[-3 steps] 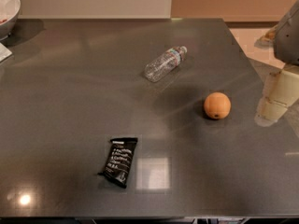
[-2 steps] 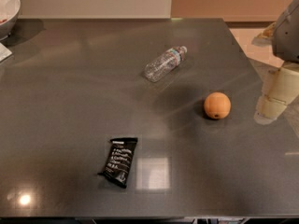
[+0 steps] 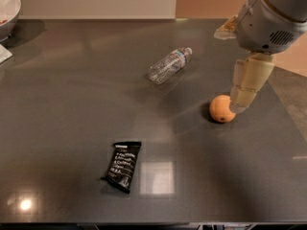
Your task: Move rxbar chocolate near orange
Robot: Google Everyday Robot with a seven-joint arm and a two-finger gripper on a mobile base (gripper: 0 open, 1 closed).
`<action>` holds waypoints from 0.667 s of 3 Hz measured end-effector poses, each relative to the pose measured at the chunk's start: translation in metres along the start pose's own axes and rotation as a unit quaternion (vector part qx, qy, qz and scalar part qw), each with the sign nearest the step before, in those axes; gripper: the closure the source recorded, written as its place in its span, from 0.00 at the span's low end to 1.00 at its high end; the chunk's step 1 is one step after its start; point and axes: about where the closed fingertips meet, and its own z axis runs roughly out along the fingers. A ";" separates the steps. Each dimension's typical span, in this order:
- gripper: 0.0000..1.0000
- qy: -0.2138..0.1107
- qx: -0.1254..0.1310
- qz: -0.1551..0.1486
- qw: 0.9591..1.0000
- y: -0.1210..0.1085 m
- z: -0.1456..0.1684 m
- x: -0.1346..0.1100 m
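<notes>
Light, flat and crinkly, the rxbar chocolate [image 3: 123,166] lies near-left on the table [image 3: 72,104], well apart from the orange [image 3: 221,109] at right, likely best pinched across its narrow width; the gripper [image 3: 242,97] hangs just beside the orange, open and empty

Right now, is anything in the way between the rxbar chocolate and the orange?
Nothing visible. Only bare table lies between the rxbar chocolate and the orange. The plastic bottle lies farther back, off that line. The gripper hangs at the orange's side away from the bar.
</notes>
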 end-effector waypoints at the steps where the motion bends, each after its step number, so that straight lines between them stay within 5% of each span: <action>1: 0.00 -0.028 -0.024 -0.074 0.997 -0.007 0.026 -0.044; 2: 0.00 -0.044 -0.044 -0.145 0.988 -0.003 0.050 -0.080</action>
